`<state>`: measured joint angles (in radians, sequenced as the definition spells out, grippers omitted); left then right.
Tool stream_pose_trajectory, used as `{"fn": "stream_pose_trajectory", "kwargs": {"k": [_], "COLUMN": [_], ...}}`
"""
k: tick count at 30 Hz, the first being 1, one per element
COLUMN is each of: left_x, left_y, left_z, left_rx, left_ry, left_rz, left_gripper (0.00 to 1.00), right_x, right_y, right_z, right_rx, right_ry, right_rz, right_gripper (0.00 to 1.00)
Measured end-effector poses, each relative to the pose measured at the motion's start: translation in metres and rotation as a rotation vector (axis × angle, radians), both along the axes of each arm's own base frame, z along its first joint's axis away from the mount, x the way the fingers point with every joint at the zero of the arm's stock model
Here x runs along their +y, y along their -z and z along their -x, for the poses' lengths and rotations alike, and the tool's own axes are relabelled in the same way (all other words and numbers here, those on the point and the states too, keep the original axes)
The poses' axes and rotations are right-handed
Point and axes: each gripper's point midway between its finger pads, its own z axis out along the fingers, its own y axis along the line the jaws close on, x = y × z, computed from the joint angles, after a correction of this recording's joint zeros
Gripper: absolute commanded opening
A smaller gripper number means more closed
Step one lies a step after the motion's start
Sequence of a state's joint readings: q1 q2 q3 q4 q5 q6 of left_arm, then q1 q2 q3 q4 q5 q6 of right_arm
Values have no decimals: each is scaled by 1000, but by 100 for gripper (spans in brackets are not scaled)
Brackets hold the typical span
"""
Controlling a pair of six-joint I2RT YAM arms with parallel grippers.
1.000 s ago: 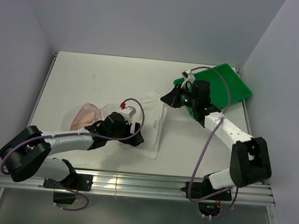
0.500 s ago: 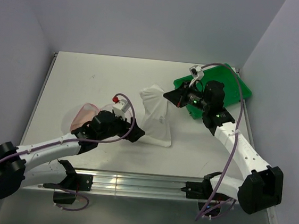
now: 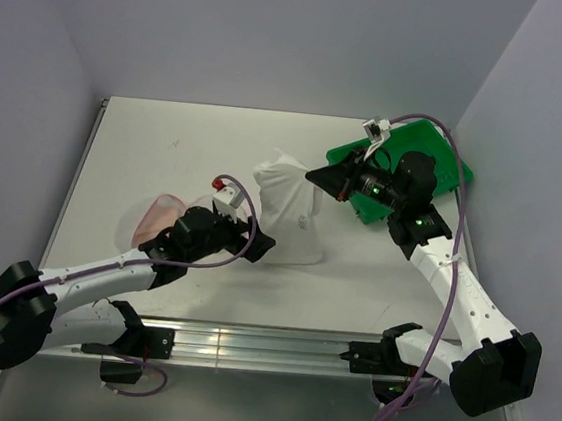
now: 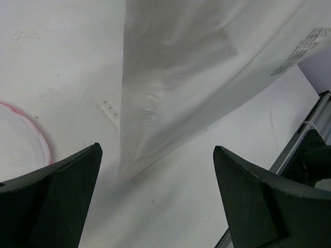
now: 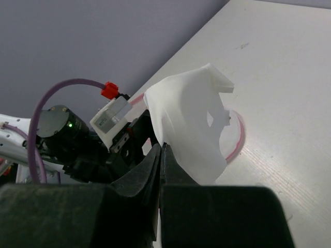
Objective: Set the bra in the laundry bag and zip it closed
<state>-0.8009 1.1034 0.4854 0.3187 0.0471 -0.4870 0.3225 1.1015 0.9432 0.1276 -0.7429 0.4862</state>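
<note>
white table (image 3: 167,148), lavender walls (image 3: 280,29), green tray (image 3: 434,138); right hand (image 3: 310,177) grips white bra (image 3: 285,219).

No wording can be read anywhere. The white cloth (image 4: 181,77) bears a small block of grey print near its upper right edge. It is too blurred to read.
</note>
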Motion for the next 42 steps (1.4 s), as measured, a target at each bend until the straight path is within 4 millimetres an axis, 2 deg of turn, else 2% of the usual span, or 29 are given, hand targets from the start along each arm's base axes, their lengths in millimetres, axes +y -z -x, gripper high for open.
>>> {"fn": "stream_pose_trajectory", "kwargs": {"k": [5, 10, 11, 12, 13, 14, 16, 24, 26, 28, 34, 37, 42], "left_x": [-11, -18, -19, -20, -20, -21, -21, -20, -16, -10, 6, 15, 25], "left_y": [-2, -5, -5, -5, -5, -6, -8, -15, -17, -22, -57, -68, -70], "left_z": [-8, -14, -14, -15, -16, -16, -17, -21, -24, -32, -58, -67, -74], "left_rx": [-17, -34, -35, -36, -36, -39, -43, -47, -20, 15, 52, 74, 118], "left_ry": [13, 19, 19, 18, 17, 16, 13, -12, -34, -71, -146, -169, -208], "left_rz": [17, 39, 40, 44, 48, 51, 62, 88, 104, 119, 215, 247, 247], "left_gripper": [81, 59, 53, 36, 26, 12, 1, 0, 0, 0, 0, 0, 0], "right_x": [2, 3, 4, 4, 5, 5, 5, -2, -4, -5, -6, -6, 1], "right_y": [-4, -7, -9, -10, -11, -12, -12, -19, -22, -26, -37, -31, -19], "right_z": [4, 6, 6, 7, 7, 7, 8, 6, 11, 24, 66, 80, 99], "right_rx": [6, 1, -4, -8, -11, -13, -15, -75, -111, -163, -310, -333, -328], "right_ry": [-21, -35, -39, -43, -46, -49, -53, -50, -59, -91, -203, -247, -326], "right_rz": [-16, -28, -33, -36, -39, -40, -41, -41, -41, -49, -79, -93, -88], "right_gripper": [0, 0, 0, 0, 0, 0, 0, 0, 0, 0, 0, 0, 1]}}
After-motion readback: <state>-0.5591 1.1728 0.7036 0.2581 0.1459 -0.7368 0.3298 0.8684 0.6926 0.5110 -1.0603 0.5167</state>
